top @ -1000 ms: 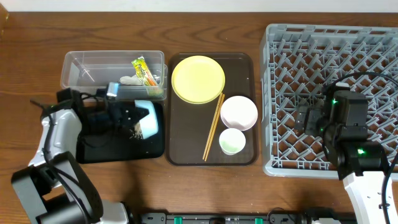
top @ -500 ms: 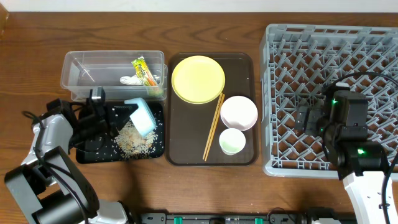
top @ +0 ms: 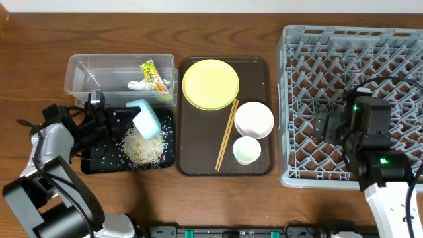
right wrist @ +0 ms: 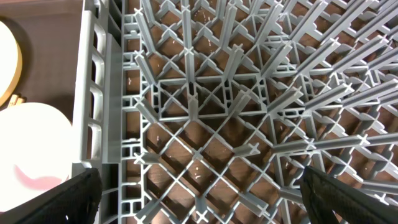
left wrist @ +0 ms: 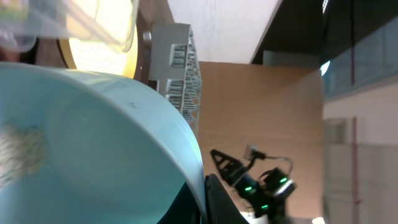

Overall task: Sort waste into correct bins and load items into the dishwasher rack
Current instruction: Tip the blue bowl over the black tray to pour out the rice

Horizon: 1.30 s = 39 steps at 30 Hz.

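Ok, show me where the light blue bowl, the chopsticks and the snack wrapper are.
light blue bowl [top: 147, 121]: overhead view, on its tilted outer side.
chopsticks [top: 227, 134]: overhead view, midway along the pair.
snack wrapper [top: 153, 75]: overhead view, middle of the wrapper.

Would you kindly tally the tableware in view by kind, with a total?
Bowls: 2 (light blue bowl, white bowl)
Plates: 1 (yellow plate)
Cups: 1 (pale cup)
Chopstick pairs: 1 (wooden chopsticks)
Total: 5
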Available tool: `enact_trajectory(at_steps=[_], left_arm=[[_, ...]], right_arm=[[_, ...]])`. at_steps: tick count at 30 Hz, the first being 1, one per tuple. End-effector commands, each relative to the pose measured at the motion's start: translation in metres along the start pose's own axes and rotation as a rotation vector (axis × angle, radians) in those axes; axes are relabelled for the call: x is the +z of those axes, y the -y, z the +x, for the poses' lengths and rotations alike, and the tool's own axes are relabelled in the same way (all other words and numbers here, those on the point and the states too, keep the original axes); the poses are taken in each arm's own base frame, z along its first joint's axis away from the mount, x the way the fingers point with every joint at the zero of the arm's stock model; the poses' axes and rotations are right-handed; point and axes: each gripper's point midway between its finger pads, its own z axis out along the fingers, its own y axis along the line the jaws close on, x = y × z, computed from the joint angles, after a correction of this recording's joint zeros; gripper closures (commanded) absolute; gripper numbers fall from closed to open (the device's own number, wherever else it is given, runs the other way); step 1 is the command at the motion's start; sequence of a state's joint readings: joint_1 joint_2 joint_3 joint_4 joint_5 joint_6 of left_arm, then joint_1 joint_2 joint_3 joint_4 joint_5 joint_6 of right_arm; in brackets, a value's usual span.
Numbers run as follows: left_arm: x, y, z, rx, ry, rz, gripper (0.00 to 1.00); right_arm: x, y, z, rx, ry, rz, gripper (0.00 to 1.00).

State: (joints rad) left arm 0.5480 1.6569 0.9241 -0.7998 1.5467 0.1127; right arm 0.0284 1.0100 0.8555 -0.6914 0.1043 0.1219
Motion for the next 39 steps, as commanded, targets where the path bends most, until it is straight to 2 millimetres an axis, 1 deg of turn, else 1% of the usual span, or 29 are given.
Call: enact_trajectory(at_steps=[1, 5, 7, 8, 11, 13, 15, 17, 20, 21, 22, 24, 26, 28, 30, 33, 36, 39], left_arm=[[-0.001, 0.003, -0.002, 0.19, 0.009, 0.025, 0.94], [-0.001, 0.003, -0.002, 0.222, 0.009, 0.025, 0.94], [-0.001, 0.003, -0.001, 0.199, 0.009, 0.025, 0.94], [-0.001, 0.003, -0.001, 0.16, 0.008, 0.025, 0.94], [-0.001, 0.003, -0.001, -0.096, 0.005, 0.026, 0.94], [-0.001, 0.003, -0.001, -0.214, 0.004, 0.027, 0.94], [-0.002, 0.003, -0.001, -0.286, 0.003, 0.027, 0.94], [-0.002, 0.003, -0.001, -0.311, 0.003, 0.027, 0.94], [-0.002, 0.003, -0.002, -0.298, 0.004, 0.026, 0.94], [-0.002, 0.003, -0.004, -0.269, 0.006, 0.027, 0.94], [-0.002, 0.003, -0.006, -0.221, 0.007, 0.027, 0.94], [-0.002, 0.003, -0.01, -0.068, 0.012, 0.024, 0.94], [-0.002, 0.002, -0.011, -0.009, 0.013, 0.023, 0.94], [-0.002, 0.002, -0.012, -0.008, 0.014, 0.023, 0.94], [-0.001, 0.0, -0.012, -0.045, 0.014, 0.012, 0.94], [0.001, 0.001, -0.01, -0.037, 0.005, 0.003, 0.94], [0.009, -0.006, -0.006, -0.028, -0.014, -0.102, 0.94], [0.024, -0.006, 0.001, 0.036, -0.05, -0.239, 0.94]], right_arm=[[-0.005, -0.003, -0.008, -0.007, 0.021, -0.012, 0.01], [-0.005, -0.003, -0.008, -0.007, 0.021, -0.012, 0.01], [-0.005, -0.003, -0.008, -0.007, 0.021, -0.012, 0.01], [-0.005, -0.003, -0.008, -0.007, 0.021, -0.011, 0.01], [-0.005, -0.003, -0.008, -0.007, 0.02, -0.011, 0.01], [-0.005, -0.003, -0.008, -0.007, 0.021, -0.011, 0.01], [-0.005, -0.003, -0.008, -0.007, 0.021, -0.011, 0.01], [-0.005, -0.003, -0.008, -0.007, 0.02, -0.011, 0.01], [-0.005, -0.003, -0.008, -0.007, 0.02, -0.011, 0.01], [-0.005, -0.003, -0.008, -0.007, 0.02, -0.011, 0.01], [-0.005, -0.003, -0.008, -0.007, 0.02, -0.011, 0.01], [-0.005, -0.003, -0.008, -0.007, 0.02, -0.011, 0.01], [-0.005, -0.003, -0.008, -0.007, 0.02, -0.011, 0.01], [-0.005, -0.003, -0.008, -0.007, 0.02, -0.011, 0.01], [-0.005, -0.003, -0.008, -0.007, 0.019, -0.011, 0.01], [-0.005, -0.003, -0.008, -0.007, 0.021, -0.012, 0.01], [-0.005, -0.003, -0.008, -0.007, 0.021, -0.011, 0.01], [-0.005, -0.003, -0.008, -0.007, 0.021, -0.011, 0.01]])
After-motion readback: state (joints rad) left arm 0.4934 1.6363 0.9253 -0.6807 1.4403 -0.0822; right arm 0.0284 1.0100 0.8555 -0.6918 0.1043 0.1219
